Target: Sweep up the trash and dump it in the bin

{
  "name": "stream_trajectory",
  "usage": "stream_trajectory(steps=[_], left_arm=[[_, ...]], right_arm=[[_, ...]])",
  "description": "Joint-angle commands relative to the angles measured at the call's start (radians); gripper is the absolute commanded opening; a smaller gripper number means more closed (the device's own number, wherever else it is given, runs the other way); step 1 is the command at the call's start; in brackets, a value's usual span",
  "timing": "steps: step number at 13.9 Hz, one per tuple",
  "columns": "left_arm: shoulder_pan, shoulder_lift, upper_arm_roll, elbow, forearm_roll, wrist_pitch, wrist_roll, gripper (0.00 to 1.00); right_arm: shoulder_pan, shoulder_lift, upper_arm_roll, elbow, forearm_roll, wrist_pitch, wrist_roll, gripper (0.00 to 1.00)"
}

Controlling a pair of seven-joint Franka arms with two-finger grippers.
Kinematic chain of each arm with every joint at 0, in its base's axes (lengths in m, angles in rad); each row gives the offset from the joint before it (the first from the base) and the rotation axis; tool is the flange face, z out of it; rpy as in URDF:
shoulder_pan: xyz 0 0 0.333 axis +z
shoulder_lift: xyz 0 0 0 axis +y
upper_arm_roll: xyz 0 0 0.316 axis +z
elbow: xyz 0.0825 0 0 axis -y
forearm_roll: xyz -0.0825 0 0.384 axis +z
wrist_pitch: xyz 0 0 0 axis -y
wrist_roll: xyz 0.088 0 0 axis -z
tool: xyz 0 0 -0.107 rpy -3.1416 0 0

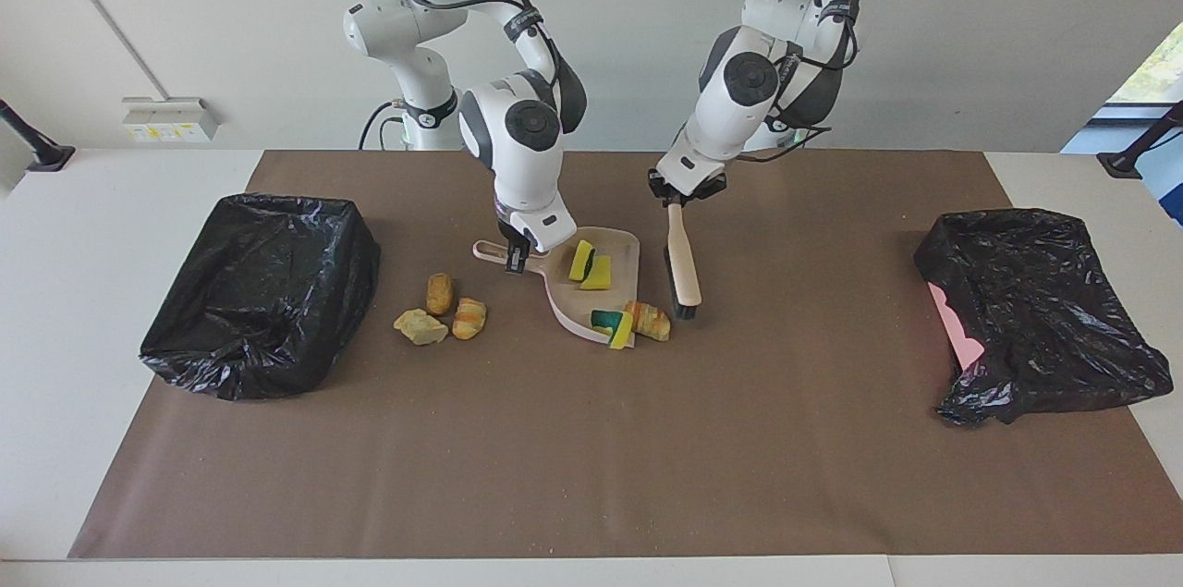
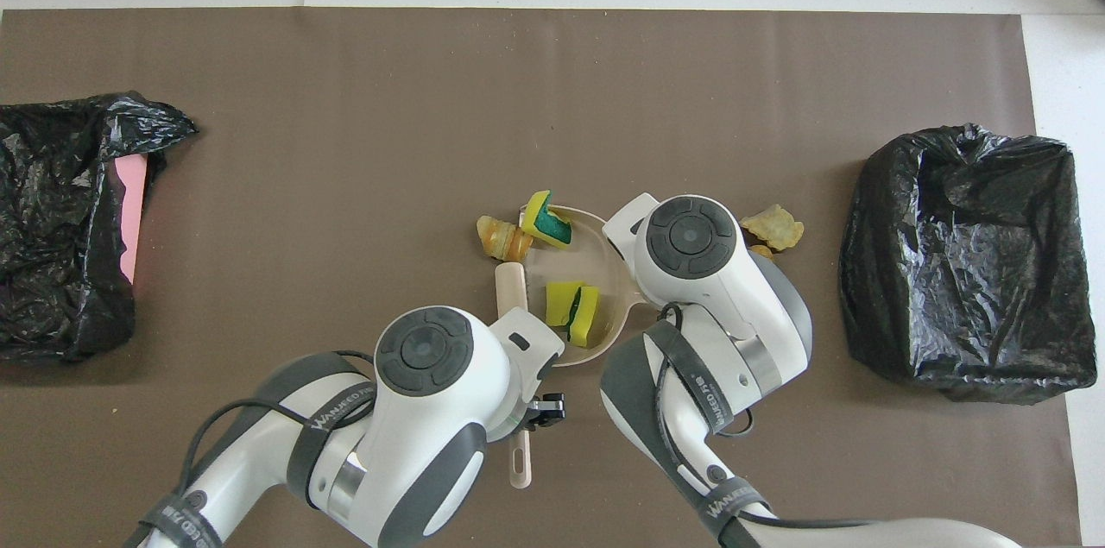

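The setting is a robotics laboratory test cell. Two white robot arms [image 1: 518, 125] are mounted at one edge of a white table [image 1: 111, 199], which is covered by a brown mat [image 1: 591, 439]. Exposed cables [image 1: 379, 120] run along the arm bases. The wall [image 1: 231, 23] is plain and carries a small labelled socket box [image 1: 169, 118]. Black camera-stand feet [image 1: 37, 152] sit at the table corners.

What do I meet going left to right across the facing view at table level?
Black-lined bin → three loose scraps → dustpan → croissant piece → brush → second black-lined bin.
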Motion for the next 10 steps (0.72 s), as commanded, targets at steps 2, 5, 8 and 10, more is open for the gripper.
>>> stream_trajectory(steps=[2,5,8,10], left_arm=[[0.036,0.077,-0.013,0.002,0.062,0.1,0.065,0.0],[0.018,0.091,-0.017,0.002,0.064,0.146,0.141,0.0],[-0.051,0.079,-0.02,-0.01,0.063,0.169,0.206,0.0],[-0.117,0.071,-0.022,-0.01,0.056,0.165,0.195,0.0]], right_arm=[[-0.004,0.003,0.006,-0.016,-0.01,0.029,0.002,0.0],[-0.004,0.001,0.006,-0.016,-0.01,0.029,0.005,0.0],[-0.004,0.001,0.006,-0.016,-0.01,0.028,0.009,0.0],[-0.004,0.001,0.006,-0.016,-0.01,0.029,0.01,0.0]])
